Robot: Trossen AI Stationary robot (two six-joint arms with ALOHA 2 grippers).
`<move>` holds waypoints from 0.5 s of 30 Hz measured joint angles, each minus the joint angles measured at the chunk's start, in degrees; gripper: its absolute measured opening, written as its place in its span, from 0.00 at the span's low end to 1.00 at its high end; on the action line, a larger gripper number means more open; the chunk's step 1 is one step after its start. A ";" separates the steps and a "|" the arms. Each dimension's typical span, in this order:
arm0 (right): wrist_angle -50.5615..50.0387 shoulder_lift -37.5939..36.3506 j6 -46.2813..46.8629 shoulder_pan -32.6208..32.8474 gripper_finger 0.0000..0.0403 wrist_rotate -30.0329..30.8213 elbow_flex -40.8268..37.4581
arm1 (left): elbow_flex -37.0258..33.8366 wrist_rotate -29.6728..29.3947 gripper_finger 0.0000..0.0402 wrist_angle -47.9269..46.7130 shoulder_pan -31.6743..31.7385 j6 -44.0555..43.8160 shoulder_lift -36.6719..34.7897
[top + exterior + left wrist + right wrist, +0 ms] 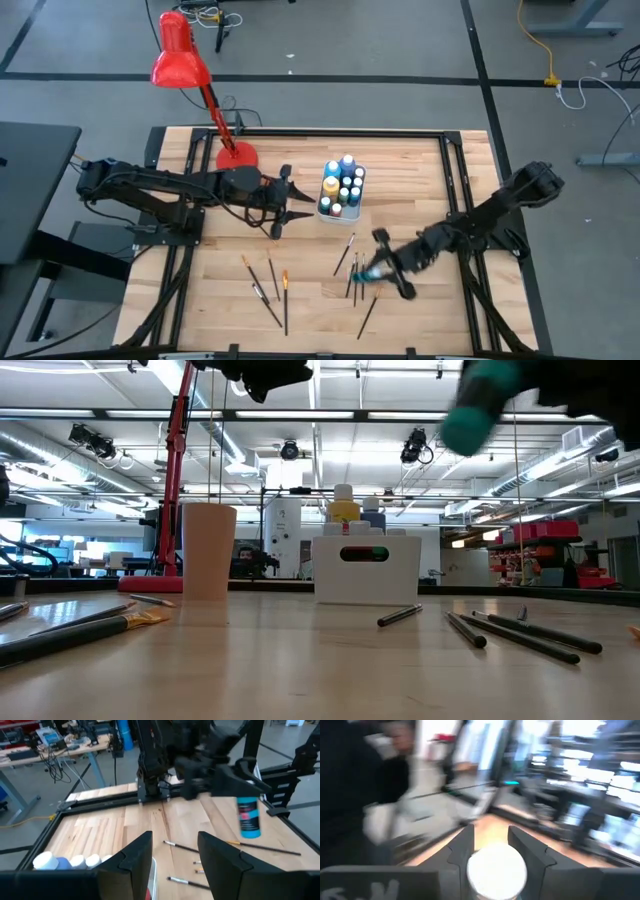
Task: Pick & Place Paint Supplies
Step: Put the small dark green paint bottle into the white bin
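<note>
Because the white plastic caddy (340,200) at the middle of the wooden desk (200,310) already gathers most white-capped paint bottles, the right arm reaches in from the right edge, its right gripper (388,268) lifted over the near-right scatter of thin dark brushes (352,275). Its fingers are closed on a small teal white-capped bottle (248,816), carried clear of the desk. The left gripper (288,203) waits just left of the caddy, fingers parted and empty.
</note>
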 joint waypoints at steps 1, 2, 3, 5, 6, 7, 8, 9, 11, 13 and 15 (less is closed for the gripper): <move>0.29 0.00 0.86 -1.47 0.27 1.56 0.49 | 0.00 -0.01 0.42 -0.54 0.02 0.02 0.00; 0.21 0.00 1.63 -2.98 0.27 2.81 1.00 | 0.00 0.00 0.42 -1.19 0.00 0.06 0.00; -0.06 0.00 2.61 -4.51 0.26 4.26 1.53 | 0.00 0.00 0.42 -2.00 0.02 0.17 0.00; -1.58 0.00 3.71 -7.42 0.26 6.21 2.59 | 0.00 0.02 0.42 -3.88 0.00 0.17 0.00; -2.57 0.00 3.87 -8.70 0.26 7.41 3.09 | 0.00 0.00 0.42 -4.96 0.02 0.17 -0.01; -3.61 0.00 3.85 -9.98 0.27 8.40 3.62 | 0.00 0.00 0.42 -6.07 0.01 0.16 0.00; -4.54 0.00 3.72 -11.12 0.27 9.39 4.19 | 0.00 0.00 0.42 -7.10 0.01 0.15 -0.02; -5.36 0.00 3.71 -12.26 0.27 9.91 4.89 | 0.00 0.00 0.42 -8.12 0.01 0.15 0.00; -6.71 0.00 3.70 -14.34 0.27 10.78 6.43 | 0.00 0.00 0.42 -10.44 0.00 0.17 -0.02; -9.46 0.00 3.70 -16.15 0.27 12.07 8.70 | 0.00 -0.02 0.42 -12.42 0.01 0.02 -0.02; -14.63 0.00 3.70 -17.69 0.27 14.45 11.41 | 0.00 -0.02 0.42 -13.63 0.00 0.02 -0.02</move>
